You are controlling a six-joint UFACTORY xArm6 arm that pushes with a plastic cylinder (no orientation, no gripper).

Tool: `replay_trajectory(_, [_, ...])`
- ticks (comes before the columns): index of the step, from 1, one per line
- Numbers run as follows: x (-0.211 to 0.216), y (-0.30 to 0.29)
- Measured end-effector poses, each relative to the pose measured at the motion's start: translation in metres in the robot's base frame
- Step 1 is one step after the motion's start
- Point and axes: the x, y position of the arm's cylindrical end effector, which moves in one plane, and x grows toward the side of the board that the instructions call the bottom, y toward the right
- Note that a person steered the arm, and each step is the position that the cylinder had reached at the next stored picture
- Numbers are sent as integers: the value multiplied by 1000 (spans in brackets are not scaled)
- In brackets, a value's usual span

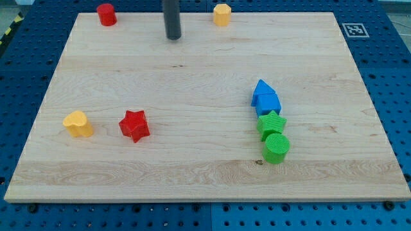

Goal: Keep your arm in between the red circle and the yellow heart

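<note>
The red circle [106,14] stands at the board's top left. The yellow heart [78,124] lies at the left, lower down. My tip [173,37] is at the end of the dark rod near the top edge, right of the red circle and well above and right of the yellow heart. It touches no block.
A red star [134,125] lies right of the yellow heart. A yellow hexagon [221,14] sits at the top, right of my tip. At the right, blue blocks [265,99], a green star [271,123] and a green circle [276,147] form a column. The wooden board [192,173] rests on a blue pegboard.
</note>
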Motion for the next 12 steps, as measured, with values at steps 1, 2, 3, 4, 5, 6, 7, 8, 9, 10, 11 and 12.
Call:
replay_trajectory(1, [13,-34])
replay_trajectory(2, [18,-62])
replay_trajectory(3, [18,-63])
replay_trajectory(4, [18,-63])
replay_trajectory(5, [18,-66])
replay_trajectory(6, [18,-69])
replay_trajectory(7, [18,-75])
replay_trajectory(8, [18,-82])
replay_trajectory(9, [18,-96])
replay_trajectory(10, [18,-124])
replay_trajectory(11, [18,-147])
replay_trajectory(12, [19,-165])
